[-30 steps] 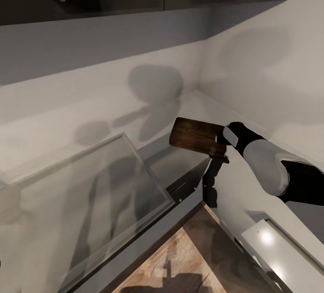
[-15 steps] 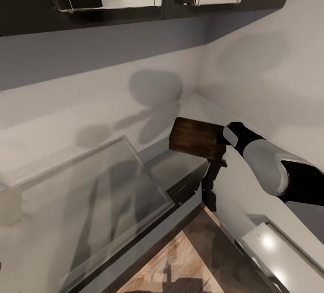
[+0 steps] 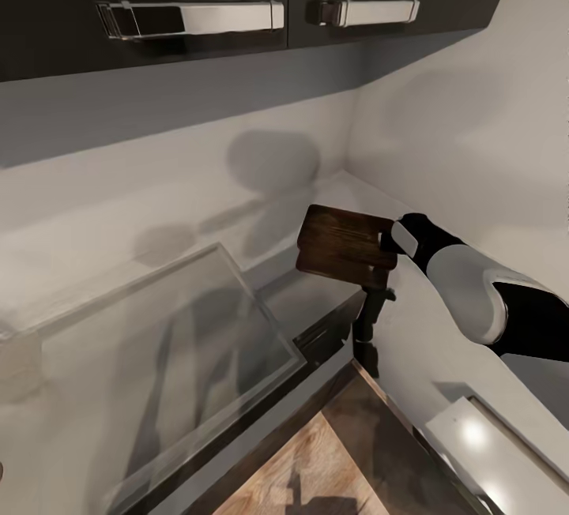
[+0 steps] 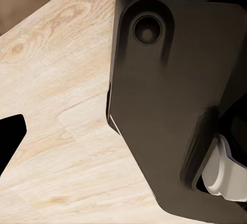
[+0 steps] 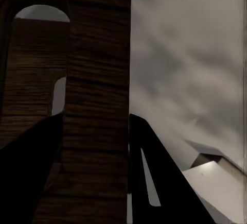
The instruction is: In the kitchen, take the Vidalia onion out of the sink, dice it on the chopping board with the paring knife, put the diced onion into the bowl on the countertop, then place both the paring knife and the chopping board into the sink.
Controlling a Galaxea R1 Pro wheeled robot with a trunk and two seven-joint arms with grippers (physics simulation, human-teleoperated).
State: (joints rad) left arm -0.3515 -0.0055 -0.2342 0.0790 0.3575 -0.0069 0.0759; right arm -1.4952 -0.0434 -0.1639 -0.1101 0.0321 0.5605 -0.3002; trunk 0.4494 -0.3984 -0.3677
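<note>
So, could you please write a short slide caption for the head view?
Right gripper carries the chopping board in the air above the countertop corner.

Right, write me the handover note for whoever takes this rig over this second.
Right gripper: shut on the chopping board, holding it by one end, lifted over the countertop near the wall corner.
Left gripper: fingers not readable; its camera faces the pale wood floor.
Onion, knife and bowl are not in these views, so dicing progress cannot be confirmed.
Left to do: carry the board to the sink and set it in; check that the knife is in too.
</note>
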